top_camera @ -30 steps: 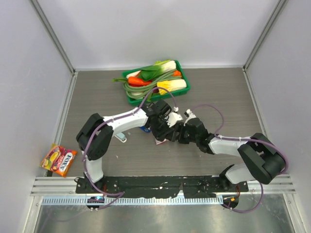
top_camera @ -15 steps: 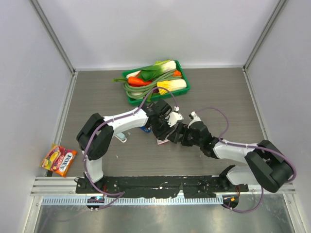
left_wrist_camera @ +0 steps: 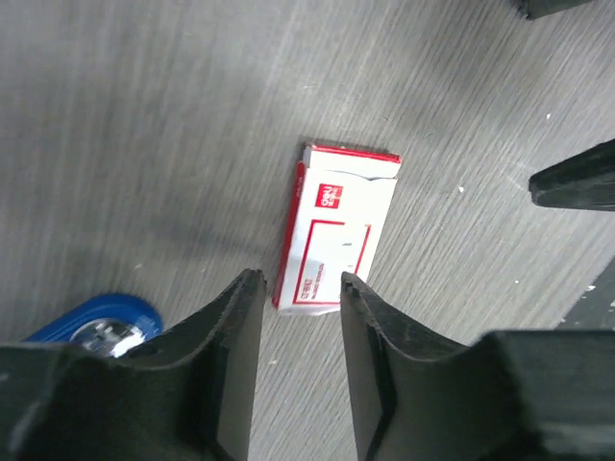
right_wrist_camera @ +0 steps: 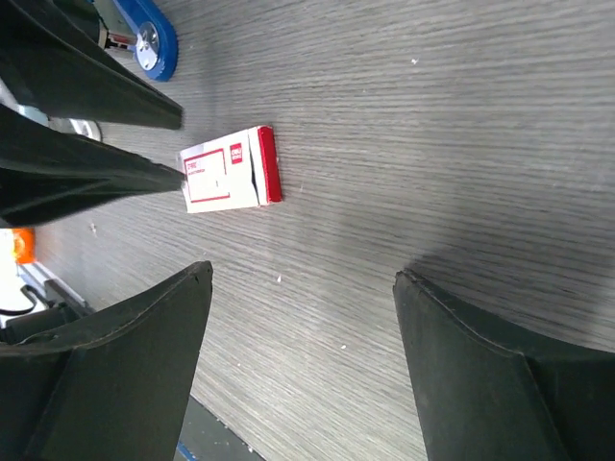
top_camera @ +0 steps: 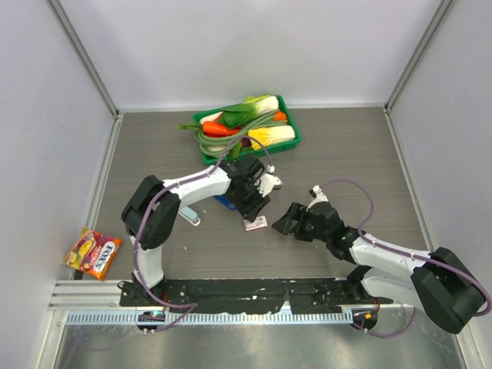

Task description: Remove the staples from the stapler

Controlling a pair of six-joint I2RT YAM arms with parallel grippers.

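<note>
**Grey tabletop [top_camera: 154, 154] opening between the hands**

Right hand [top_camera: 286, 224] is backing away, spread wide, empty. Left hand [left_wrist_camera: 298, 280] is hovering half-open, gripping nothing, over the red-and-white box [left_wrist_camera: 341, 230]. Blue stapler [right_wrist_camera: 144, 38] is lying just beside it; staples aren't showing, so unloading is looking unfinished.

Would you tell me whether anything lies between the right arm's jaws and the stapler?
Yes: the red-and-white box lies flat on the table between the right jaws and the stapler, and the left jaws hang over the box's end nearer the stapler.
</note>
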